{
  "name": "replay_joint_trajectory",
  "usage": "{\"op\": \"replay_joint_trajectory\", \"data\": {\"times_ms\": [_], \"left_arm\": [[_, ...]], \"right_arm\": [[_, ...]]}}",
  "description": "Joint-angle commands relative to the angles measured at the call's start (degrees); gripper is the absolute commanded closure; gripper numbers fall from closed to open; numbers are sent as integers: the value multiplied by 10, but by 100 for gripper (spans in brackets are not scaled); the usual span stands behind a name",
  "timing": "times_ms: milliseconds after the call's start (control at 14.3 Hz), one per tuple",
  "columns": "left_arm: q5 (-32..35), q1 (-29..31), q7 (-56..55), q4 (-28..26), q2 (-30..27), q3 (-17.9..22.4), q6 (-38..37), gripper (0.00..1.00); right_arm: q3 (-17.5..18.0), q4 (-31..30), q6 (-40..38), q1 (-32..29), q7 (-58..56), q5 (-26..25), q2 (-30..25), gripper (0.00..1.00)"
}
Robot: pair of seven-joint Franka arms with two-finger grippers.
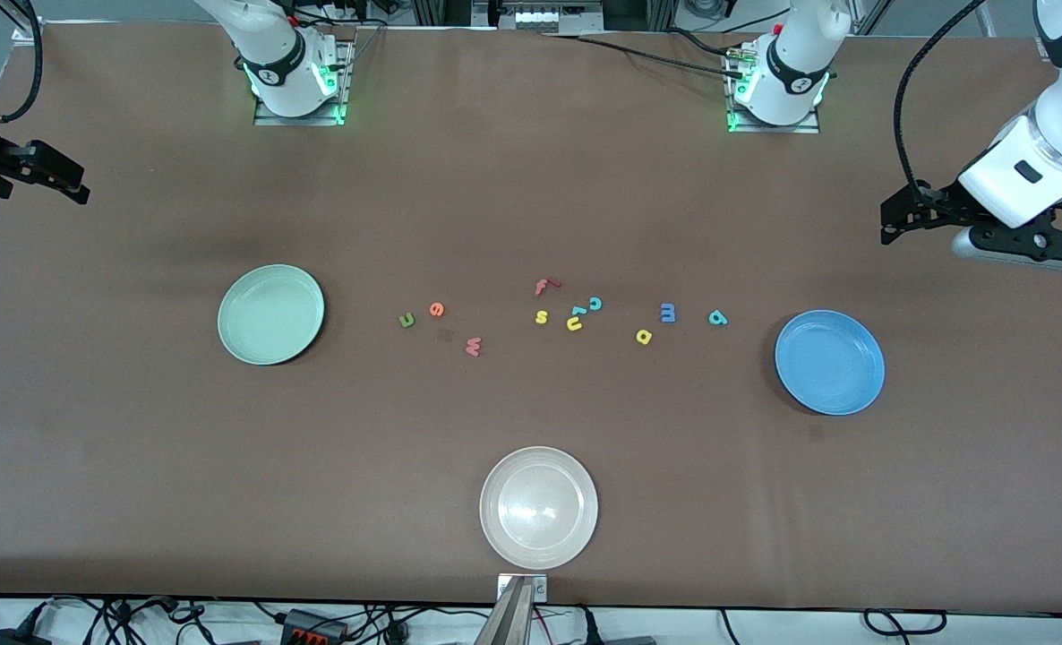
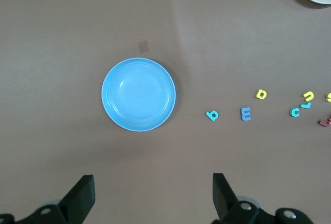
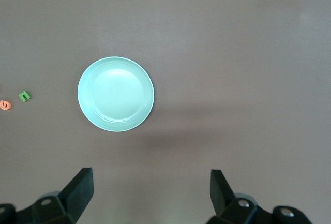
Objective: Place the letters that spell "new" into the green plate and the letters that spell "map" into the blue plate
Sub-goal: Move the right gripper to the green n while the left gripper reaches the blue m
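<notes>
The green plate [image 1: 270, 313] [image 3: 116, 93] lies empty toward the right arm's end. Beside it on the table are the olive n [image 1: 406, 319] [image 3: 24, 95], orange e [image 1: 437, 310] [image 3: 5, 104] and pinkish-red w [image 1: 473, 346]. The blue plate [image 1: 829, 362] [image 2: 138, 94] lies empty toward the left arm's end, with the teal a [image 1: 717, 317] [image 2: 211, 115], blue m [image 1: 667, 312] [image 2: 246, 113] and yellow p [image 1: 644, 337] [image 2: 261, 94] beside it. My left gripper [image 1: 894, 219] [image 2: 153, 188] hangs open over bare table at its end. My right gripper [image 1: 79, 190] [image 3: 151, 185] hangs open over its end, holding nothing.
A whitish-beige plate [image 1: 538, 507] sits near the table edge closest to the front camera. Between the two letter groups lie a red f [image 1: 544, 286], a yellow s [image 1: 542, 316], a yellow u [image 1: 574, 323] and a teal c [image 1: 595, 304].
</notes>
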Motion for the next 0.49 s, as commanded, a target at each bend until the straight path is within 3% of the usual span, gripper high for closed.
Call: {"op": "replay_joint_trajectory", "data": {"times_ms": [0,419], "left_arm": [[12,-5,8,6,3,2,0,0],[13,-9,2,6,3,-10,-1,0]], "right_arm": [[2,-6,7,1,-2,-3,-3,0],[4,-4,-3,9,-9,2,31,0]]}}
